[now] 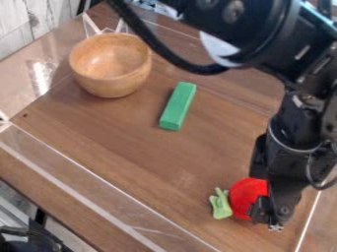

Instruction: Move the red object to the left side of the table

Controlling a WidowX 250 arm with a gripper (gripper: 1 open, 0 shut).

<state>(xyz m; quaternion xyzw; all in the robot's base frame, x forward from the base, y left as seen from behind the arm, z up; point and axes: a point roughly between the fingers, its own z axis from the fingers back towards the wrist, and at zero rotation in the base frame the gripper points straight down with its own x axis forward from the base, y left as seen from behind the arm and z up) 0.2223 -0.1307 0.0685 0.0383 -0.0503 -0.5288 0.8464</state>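
The fruit [245,195] sits far right on the table [118,148], with the wide-spread gripper [273,209] around it, not yet moved.

No text, label, brand, number or sign can be read anywhere in the camera view. The wood-grain worktop [118,148] and its clear plastic rim [79,187] carry no writing. The wooden bowl [110,65], the green block [178,104] and the red toy fruit [247,191] with its green tuft are plain and unmarked. The black robot arm [250,39] and its gripper [263,209] show no legible marking either; their dark surfaces are too blurred to tell whether any small print is there.
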